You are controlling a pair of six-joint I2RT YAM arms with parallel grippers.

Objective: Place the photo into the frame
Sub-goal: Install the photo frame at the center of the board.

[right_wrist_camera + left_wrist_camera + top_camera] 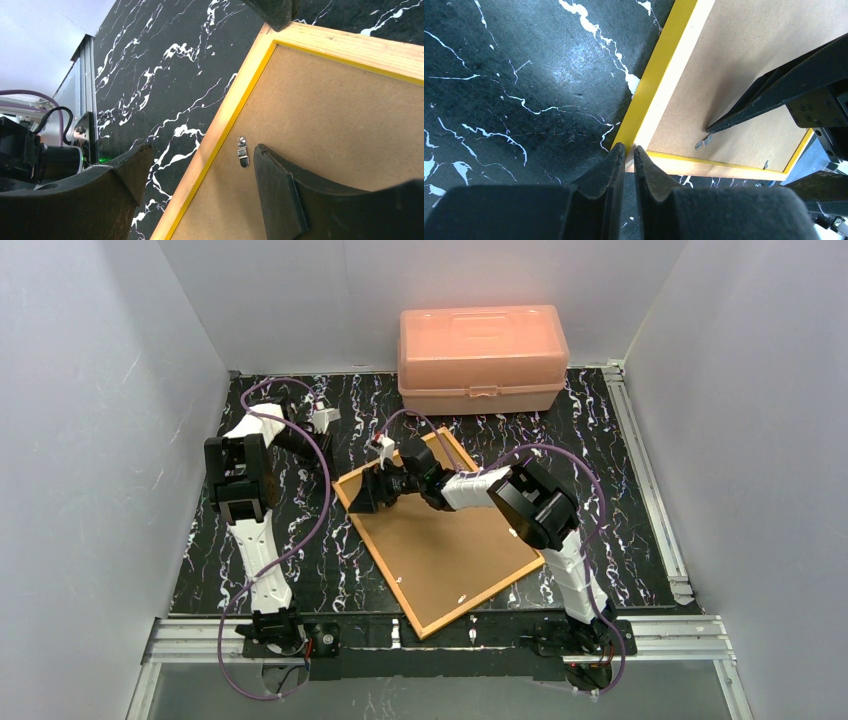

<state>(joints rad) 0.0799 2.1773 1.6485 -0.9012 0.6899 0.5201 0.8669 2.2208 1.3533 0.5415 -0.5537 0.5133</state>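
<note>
Our frame (pixel 452 552) lies back-side up in the middle of the black marble table (pixel 625 490), turned diamond-wise. The pink box (pixel 482 345) sits past it at 12 o'clock.

The right claw (pixel 200 150) is spread wide and grasping nothing. It's at the frame's 10 o'clock side, straddling the yellow edge. One finger is over the brown backing (pixel 330 115), just beside a small metal clip (pixel 242 151), and the other is over the table.

The left claw (pixel 629 149) is clenched nearly together with only a slit left. Its tips are right at a corner of the frame. We honestly can't tell if it's touching or nipping that corner.
</note>
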